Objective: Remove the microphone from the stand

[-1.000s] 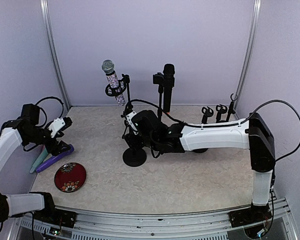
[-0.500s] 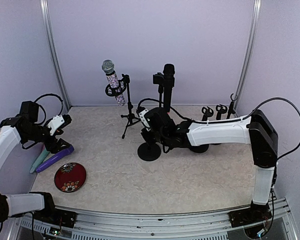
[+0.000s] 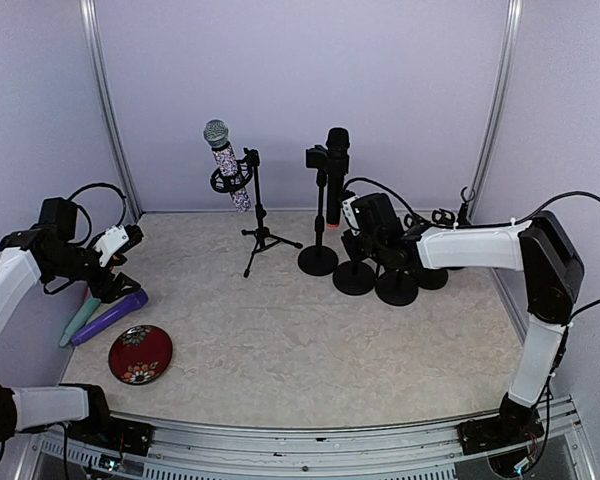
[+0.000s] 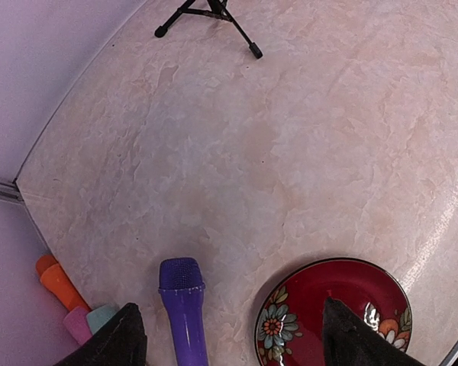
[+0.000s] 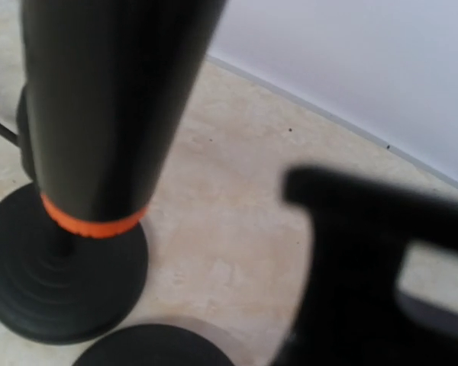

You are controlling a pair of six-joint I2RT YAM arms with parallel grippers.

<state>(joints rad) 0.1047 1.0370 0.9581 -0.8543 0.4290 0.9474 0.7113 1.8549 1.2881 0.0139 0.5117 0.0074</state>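
A black microphone (image 3: 336,160) with an orange ring (image 5: 91,223) stands upright in a round-base stand (image 3: 318,260). A sparkly microphone (image 3: 224,163) sits tilted in a tripod stand (image 3: 260,225). My right gripper (image 3: 366,222) is just right of the black microphone, opening around the pole of an empty round-base stand (image 3: 355,279). The right wrist view shows only a blurred black shape (image 5: 359,259) where the jaws are. My left gripper (image 3: 115,262) (image 4: 229,305) hangs open at the far left over a purple microphone (image 4: 183,305) lying on the table.
More empty round-base stands (image 3: 398,288) cluster at the back right. A red flowered plate (image 3: 140,353) lies front left. Teal (image 4: 101,316) and orange (image 4: 57,280) microphones lie by the left wall, beside the purple one.
My right arm has swung right, dragging the empty round-base stand from the table's middle to the cluster beside the black microphone's stand. The left arm has barely shifted.
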